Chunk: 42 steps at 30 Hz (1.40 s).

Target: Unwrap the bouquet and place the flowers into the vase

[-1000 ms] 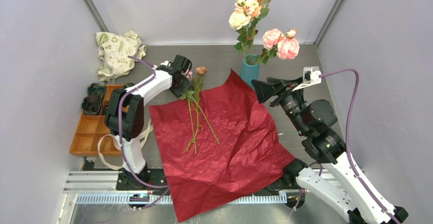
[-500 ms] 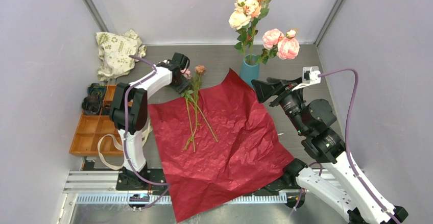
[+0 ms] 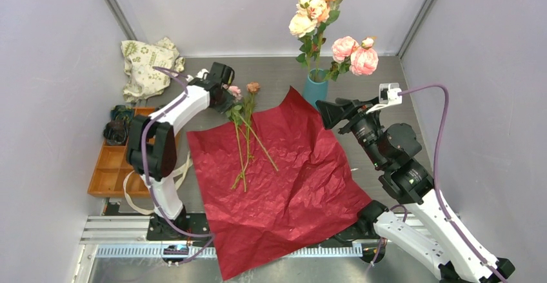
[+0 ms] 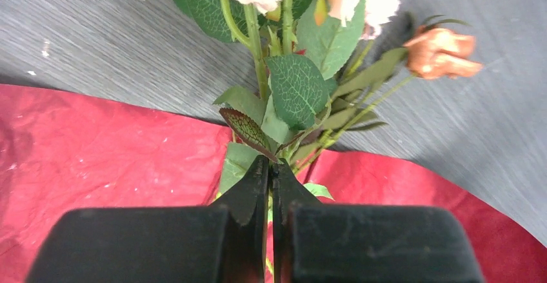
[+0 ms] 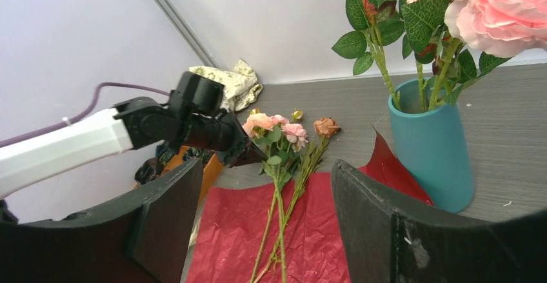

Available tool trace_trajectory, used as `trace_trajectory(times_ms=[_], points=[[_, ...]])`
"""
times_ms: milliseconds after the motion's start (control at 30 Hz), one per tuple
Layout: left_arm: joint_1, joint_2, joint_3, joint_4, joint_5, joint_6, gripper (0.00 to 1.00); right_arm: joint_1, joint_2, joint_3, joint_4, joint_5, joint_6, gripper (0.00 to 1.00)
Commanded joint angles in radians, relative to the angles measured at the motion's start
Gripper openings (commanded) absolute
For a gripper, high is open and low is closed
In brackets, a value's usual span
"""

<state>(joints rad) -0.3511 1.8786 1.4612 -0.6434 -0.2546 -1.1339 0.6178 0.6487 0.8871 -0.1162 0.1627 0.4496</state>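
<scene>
The dark red wrapping paper (image 3: 290, 186) lies spread flat on the table. A few loose flowers (image 3: 246, 142) lie across its left part, with their small pink and peach heads off the paper's far edge. My left gripper (image 3: 227, 101) is shut on their leafy stems just below the heads, and a thin green strip shows between its fingertips (image 4: 260, 175). The teal vase (image 3: 315, 89) stands upright behind the paper and holds cream, peach and pink roses (image 3: 311, 11). My right gripper (image 3: 326, 110) hovers open and holds nothing, just right of the vase (image 5: 431, 147).
A white cloth bag with green print (image 3: 147, 64) lies at the back left. An orange compartment tray (image 3: 116, 164) sits by the left wall, with a cream ribbon loop (image 3: 131, 191) beside it. Grey walls close in both sides.
My left gripper has closed on the loose flowers' stems and shifted slightly back and left, nudging the stems. The right gripper stayed open and barely moved.
</scene>
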Motion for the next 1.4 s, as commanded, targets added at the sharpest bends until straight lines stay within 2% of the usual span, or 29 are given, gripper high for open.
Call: trace_trajectory(times_ms=[0, 367, 533, 667, 900, 1033, 1233, 1367], points=[[-0.006, -0.183, -0.004, 0.038, -0.072, 0.054, 0.00, -0.001, -0.010, 0.003, 0.033, 0.008, 0.011, 0.78], [-0.109, -0.488, 0.023, 0.061, -0.255, 0.207, 0.00, -0.002, -0.030, 0.011, 0.016, 0.007, 0.024, 0.78], [-0.241, -0.577, 0.064, 0.172, -0.407, 0.418, 0.00, -0.002, -0.042, 0.016, 0.005, 0.010, 0.027, 0.78], [-0.382, -0.611, 0.067, 0.331, -0.522, 0.633, 0.00, -0.001, -0.058, 0.019, -0.003, 0.018, 0.030, 0.78], [-0.520, -0.594, 0.068, 0.530, -0.496, 0.847, 0.00, -0.001, -0.097, 0.037, -0.046, 0.052, 0.013, 0.78], [-0.526, -0.573, 0.043, 0.473, -0.454, 0.758, 0.00, -0.002, -0.122, 0.053, -0.075, 0.065, 0.005, 0.78], [-0.526, -0.563, -0.191, 0.420, -0.375, 0.504, 0.00, -0.001, -0.163, 0.059, -0.106, 0.078, -0.002, 0.78], [-0.529, -0.500, -0.269, 0.422, -0.299, 0.408, 0.00, -0.002, -0.130, 0.075, -0.127, 0.067, 0.012, 0.79]])
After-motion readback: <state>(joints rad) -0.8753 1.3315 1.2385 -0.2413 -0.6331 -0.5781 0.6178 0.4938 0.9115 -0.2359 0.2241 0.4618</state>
